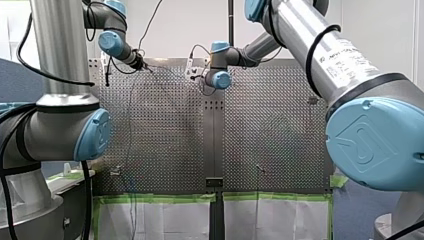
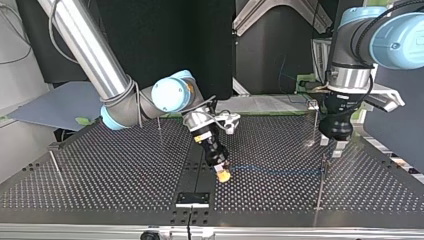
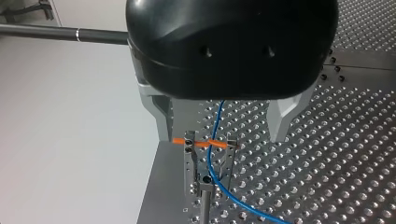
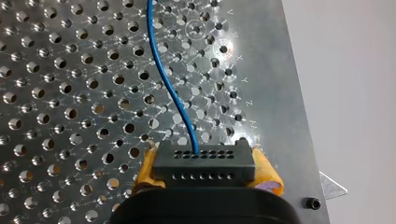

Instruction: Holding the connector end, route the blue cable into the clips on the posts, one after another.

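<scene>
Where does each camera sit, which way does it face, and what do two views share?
Front: behind the arms, facing the perforated table; both arms show.
Top: across the table, facing both arms.
Left wrist: on my left arm, above a clip; open jaws show.
Right wrist: on my right arm; jaws grip the connector.
Shared: the blue cable, in top and wrist views.

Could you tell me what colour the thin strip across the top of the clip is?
The strip is orange; the left wrist view shows it best.
</scene>
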